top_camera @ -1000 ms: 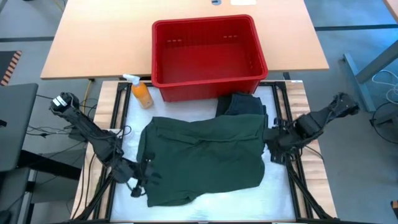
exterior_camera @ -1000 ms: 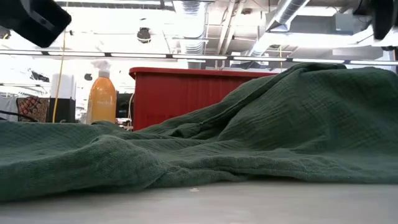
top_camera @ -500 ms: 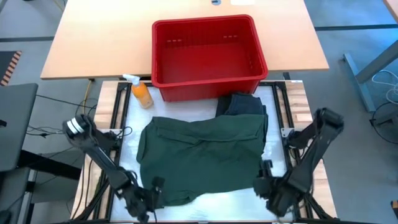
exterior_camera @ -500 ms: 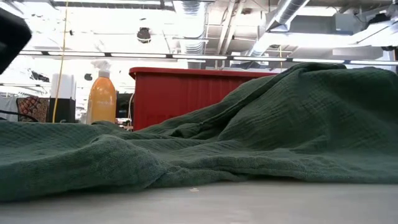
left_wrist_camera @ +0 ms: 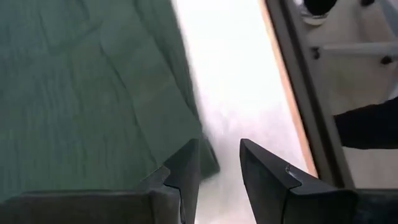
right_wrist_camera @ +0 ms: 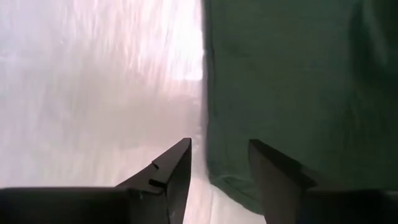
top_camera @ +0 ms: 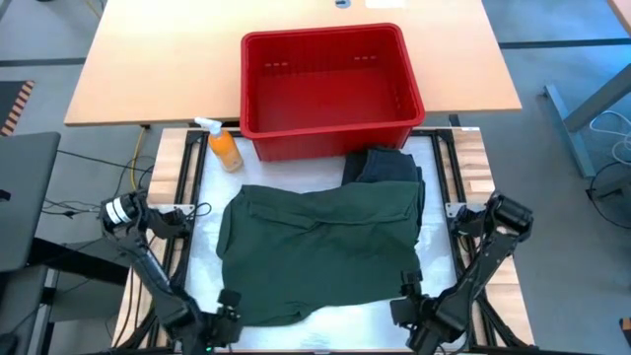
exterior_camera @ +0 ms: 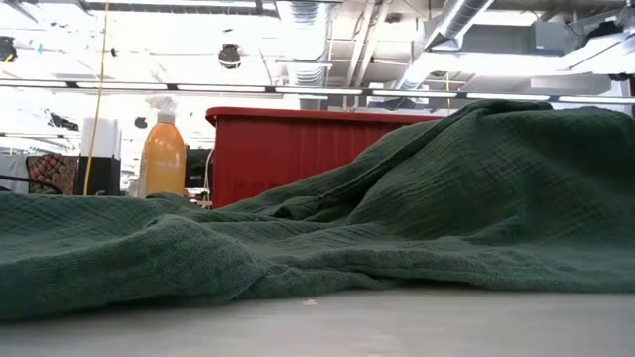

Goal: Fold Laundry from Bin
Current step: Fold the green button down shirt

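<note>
From above, the dark green garment (top_camera: 320,251) lies spread on the white surface (top_camera: 355,320), long axis left to right, below the red bin (top_camera: 330,79). Both arms reach low to its near corners. Left wrist view: the left pincer (left_wrist_camera: 219,163) is released, empty. Right wrist view: the right pincer (right_wrist_camera: 219,163) gapes at the hem.
</note>
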Robot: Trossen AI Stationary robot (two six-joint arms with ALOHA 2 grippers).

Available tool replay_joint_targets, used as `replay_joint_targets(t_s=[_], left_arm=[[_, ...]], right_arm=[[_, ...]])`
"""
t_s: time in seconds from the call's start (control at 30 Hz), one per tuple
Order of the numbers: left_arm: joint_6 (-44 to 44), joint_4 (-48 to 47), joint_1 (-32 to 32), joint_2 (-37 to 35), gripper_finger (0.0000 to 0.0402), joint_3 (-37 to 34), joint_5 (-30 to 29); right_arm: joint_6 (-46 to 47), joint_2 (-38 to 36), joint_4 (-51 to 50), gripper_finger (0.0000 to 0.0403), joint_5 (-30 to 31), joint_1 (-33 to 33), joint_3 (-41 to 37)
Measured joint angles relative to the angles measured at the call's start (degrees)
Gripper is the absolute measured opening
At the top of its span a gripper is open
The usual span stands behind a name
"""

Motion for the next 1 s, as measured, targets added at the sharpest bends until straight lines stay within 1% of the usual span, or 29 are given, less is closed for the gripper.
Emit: replay_joint_targets(t_s=[0.1,0.2,0.27,0.43,0.53,0.73,0.83,1.0], left_arm=[[-3.86,-0.28,-2.5,0.44,0.0104,-0.82,-3.17],[-6.4,-0.85,-3.59,0.44,0.0104,-1.09,-6.5],[-7.19,-1.03,-4.08,0.44,0.0107,-1.2,-7.64],[-7.48,-0.91,-4.11,0.44,0.012,-1.2,-7.66],[-7.74,-0.92,-4.09,0.44,0.0132,-1.2,-6.31],[-10.2,-0.95,-4.09,0.42,0.0153,-1.2,-6.53],[-10.62,-0.37,-4.11,0.4,0.0165,-1.57,-6.75],[-10.55,3.84,-4.11,0.38,0.0183,-4.47,-6.31]], right_arm=[[0.01,1.3,0.55,0.0177,-1.36,-0.41,-0.02],[0.0,2.0,0.56,0.0172,-2.34,-0.85,-0.07],[0.21,1.93,1.39,0.0171,-2.9,-0.93,-0.9],[0.59,0.88,4.51,0.0171,-4.31,-1.78,-5.22],[0.12,0.82,8.18,0.0171,-5.26,-2.45,-8.12],[0.14,0.6,12.11,0.0166,-5.55,-3.43,-11.37],[0.14,0.67,12.73,0.0146,-5.87,-3.49,-11.36],[0.1,0.71,13.59,0.0091,-6.06,-3.45,-11.46]])
